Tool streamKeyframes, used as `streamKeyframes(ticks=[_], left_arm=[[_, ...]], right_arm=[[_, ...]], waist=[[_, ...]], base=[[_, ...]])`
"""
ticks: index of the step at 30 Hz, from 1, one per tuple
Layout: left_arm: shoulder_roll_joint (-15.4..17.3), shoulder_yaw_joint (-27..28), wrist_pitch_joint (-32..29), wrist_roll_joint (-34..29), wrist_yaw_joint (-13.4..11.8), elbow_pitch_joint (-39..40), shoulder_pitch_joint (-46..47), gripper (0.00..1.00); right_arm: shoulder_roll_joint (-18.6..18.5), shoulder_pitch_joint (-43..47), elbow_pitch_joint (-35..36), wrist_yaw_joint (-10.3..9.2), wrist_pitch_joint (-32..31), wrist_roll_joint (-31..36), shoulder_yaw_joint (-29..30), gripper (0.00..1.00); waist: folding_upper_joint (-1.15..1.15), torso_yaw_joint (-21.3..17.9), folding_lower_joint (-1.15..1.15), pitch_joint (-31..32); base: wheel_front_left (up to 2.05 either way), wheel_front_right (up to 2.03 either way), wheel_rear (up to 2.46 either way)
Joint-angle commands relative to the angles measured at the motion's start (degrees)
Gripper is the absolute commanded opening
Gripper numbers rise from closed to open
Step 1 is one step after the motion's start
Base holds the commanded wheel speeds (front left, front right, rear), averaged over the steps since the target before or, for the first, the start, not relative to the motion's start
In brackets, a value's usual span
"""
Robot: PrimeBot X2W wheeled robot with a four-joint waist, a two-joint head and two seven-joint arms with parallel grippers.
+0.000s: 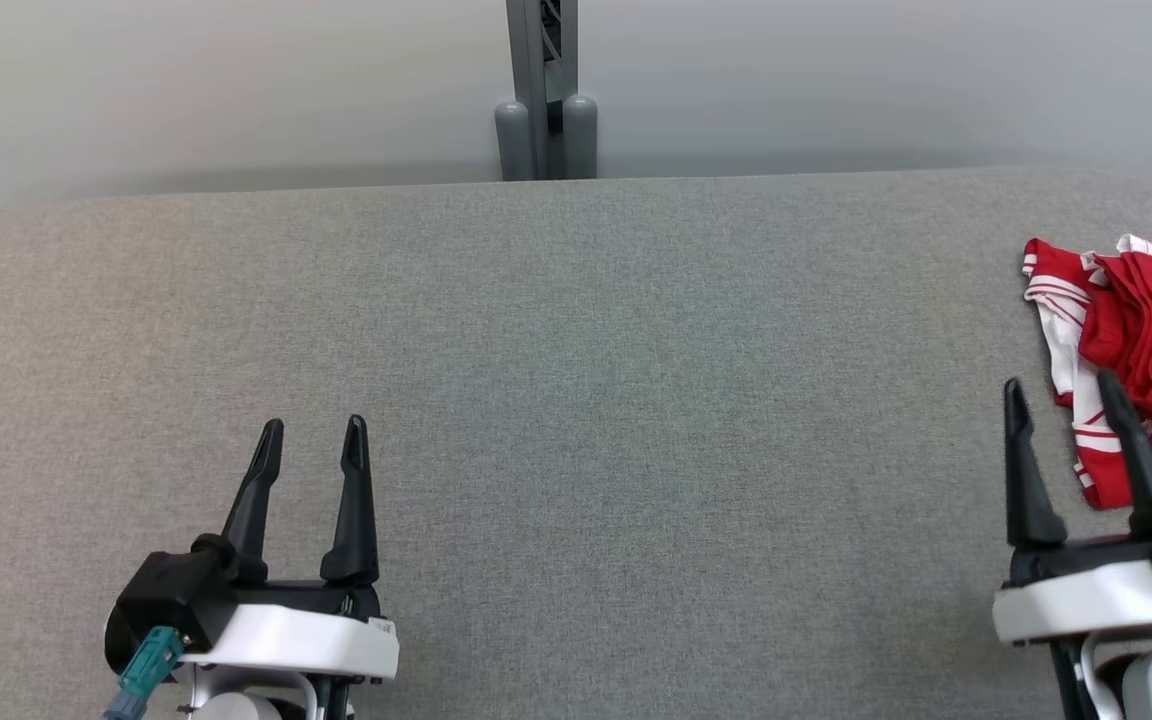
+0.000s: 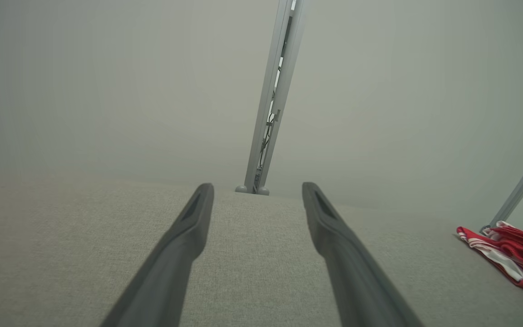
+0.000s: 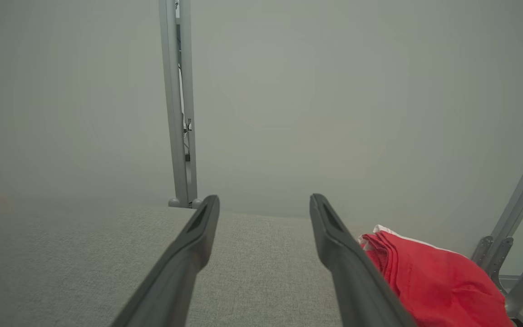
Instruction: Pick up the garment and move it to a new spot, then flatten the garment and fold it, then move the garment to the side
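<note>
Nearest, the left gripper [image 1: 315, 425] and right gripper [image 1: 1059, 382] hover over the grey padded table [image 1: 576, 350], jaws spread and empty. The red-and-white striped garment [image 1: 1151, 330] lies bunched at the table's right edge, just beside the right gripper, which should probably pinch a thick fold low. Nothing seems to block it; the grey post [image 1: 546, 90] stands well apart at the far edge.
</note>
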State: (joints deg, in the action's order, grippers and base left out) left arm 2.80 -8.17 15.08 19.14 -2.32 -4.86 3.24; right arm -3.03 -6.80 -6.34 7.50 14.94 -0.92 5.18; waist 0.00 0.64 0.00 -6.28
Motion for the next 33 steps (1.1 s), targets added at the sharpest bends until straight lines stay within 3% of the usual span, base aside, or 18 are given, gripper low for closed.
streamKeyframes(ticks=[1, 12, 33], left_arm=[[0.25, 0.24, 0.06, -0.71, -0.37, -0.21, -0.52, 1.0], [0.25, 0.06, 0.06, -0.45, -2.31, -0.4, -1.64, 1.0], [0.25, 0.37, 0.06, 0.76, -3.53, -0.83, -2.56, 1.0]], right_arm=[[0.03, 1.16, 0.69, -0.02, 0.3, -1.01, -0.44, 1.0], [-0.01, 5.75, 2.96, -0.02, 0.29, -3.23, -2.02, 1.0], [-0.02, 5.93, 3.12, -0.02, 0.3, -3.0, -4.4, 1.0]], waist=[[0.0, 0.08, 0.0, 0.19], [0.0, 0.76, 0.0, 0.95], [0.0, 2.21, 0.0, 1.7]], base=[[0.0, 0.0, 0.0], [0.0, 0.0, 0.0], [0.0, 0.0, 0.0]])
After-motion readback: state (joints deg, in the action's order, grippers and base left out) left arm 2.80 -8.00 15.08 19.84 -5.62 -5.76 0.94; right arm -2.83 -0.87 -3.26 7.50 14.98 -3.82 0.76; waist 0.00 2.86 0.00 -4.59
